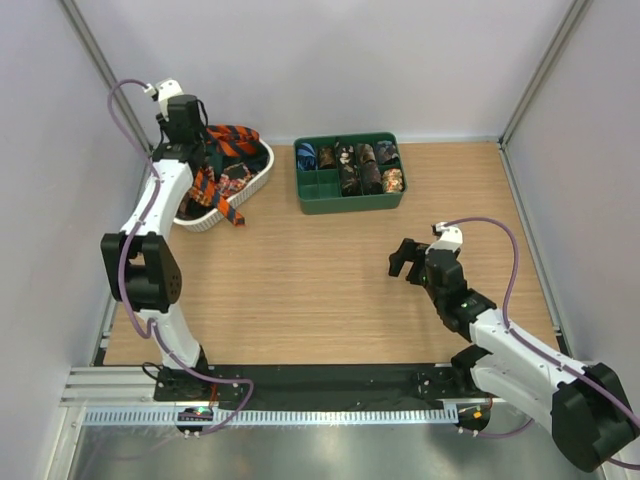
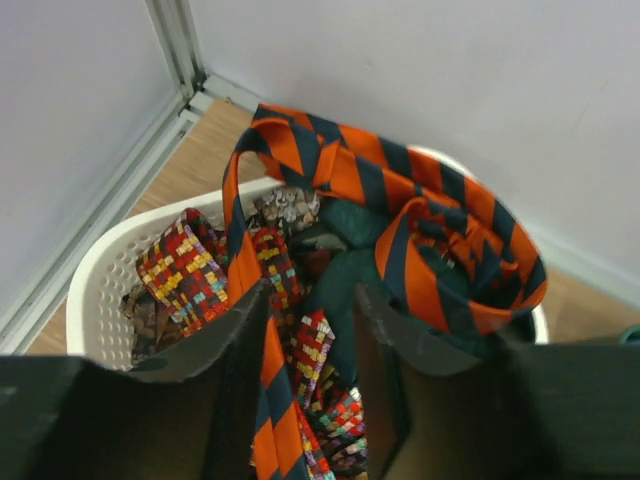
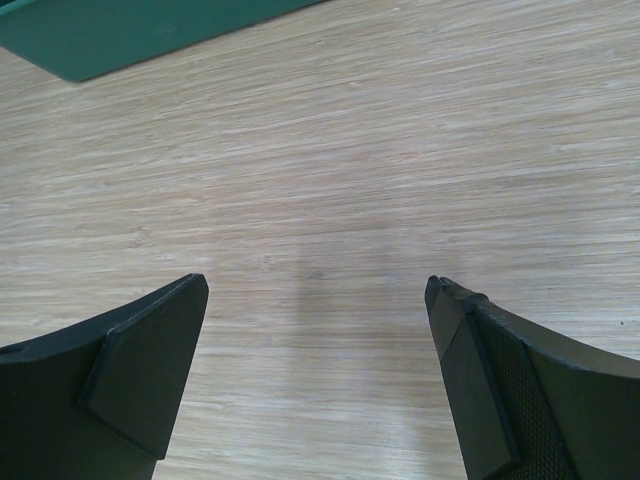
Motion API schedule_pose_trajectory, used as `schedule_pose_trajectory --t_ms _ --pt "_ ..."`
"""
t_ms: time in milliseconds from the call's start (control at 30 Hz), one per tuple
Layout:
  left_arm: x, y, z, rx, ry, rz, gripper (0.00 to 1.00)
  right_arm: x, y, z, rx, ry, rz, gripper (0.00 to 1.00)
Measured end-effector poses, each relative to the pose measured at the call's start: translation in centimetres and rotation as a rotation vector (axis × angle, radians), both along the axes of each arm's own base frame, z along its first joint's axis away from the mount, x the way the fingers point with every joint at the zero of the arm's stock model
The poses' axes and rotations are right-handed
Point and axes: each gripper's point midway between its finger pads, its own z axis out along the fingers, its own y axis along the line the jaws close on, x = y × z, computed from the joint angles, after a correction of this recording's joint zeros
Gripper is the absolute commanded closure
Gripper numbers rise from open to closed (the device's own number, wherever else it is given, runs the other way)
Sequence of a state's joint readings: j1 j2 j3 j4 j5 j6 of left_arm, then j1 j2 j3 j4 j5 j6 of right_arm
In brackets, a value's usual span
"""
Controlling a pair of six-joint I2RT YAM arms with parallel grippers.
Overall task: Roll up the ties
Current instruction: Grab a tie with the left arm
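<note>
The orange-and-black striped tie (image 2: 400, 190) loops over a heap of ties in the white basket (image 2: 100, 280) at the back left (image 1: 255, 180). A red plaid tie (image 2: 185, 270) and a dark green one (image 2: 350, 250) lie under it. My left gripper (image 2: 313, 290) hangs over the basket (image 1: 203, 160) with its jaws apart. A strip of the striped tie (image 2: 268, 400) runs down between the fingers, against the left one, and nothing pinches it. My right gripper (image 3: 315, 290) stands open over bare wood at the right (image 1: 408, 258), holding nothing.
A green tray (image 1: 350, 203) with compartments sits at the back centre and holds several rolled ties (image 1: 360, 165). Its corner shows in the right wrist view (image 3: 120, 30). One end of the striped tie hangs over the basket's rim onto the table. Walls close in on three sides.
</note>
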State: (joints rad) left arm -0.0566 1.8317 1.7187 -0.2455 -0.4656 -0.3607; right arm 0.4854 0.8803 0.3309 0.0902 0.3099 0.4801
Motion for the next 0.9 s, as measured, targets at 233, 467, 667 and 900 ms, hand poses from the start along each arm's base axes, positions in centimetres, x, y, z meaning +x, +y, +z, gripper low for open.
schedule_pose_trajectory --t_ms 233,467,667,900 --pt "1.4 -0.8 -2.4 -0.010 0.061 -0.041 0.27 0.0 0.1 -0.2 -0.002 0.006 0.007 0.00" --pt "7.0 -1.7 -3.4 -0.043 0.062 -0.111 0.16 0.1 0.2 -0.3 -0.002 0.009 0.011 0.00" --pt "9.8 -4.4 -9.6 -0.116 0.158 -0.251 0.09 0.0 0.3 -0.7 -0.007 0.021 0.015 0.00" --pt "9.5 -6.5 -15.0 -0.198 0.265 -0.305 0.39 0.0 0.3 -0.7 -0.007 0.022 0.017 0.00"
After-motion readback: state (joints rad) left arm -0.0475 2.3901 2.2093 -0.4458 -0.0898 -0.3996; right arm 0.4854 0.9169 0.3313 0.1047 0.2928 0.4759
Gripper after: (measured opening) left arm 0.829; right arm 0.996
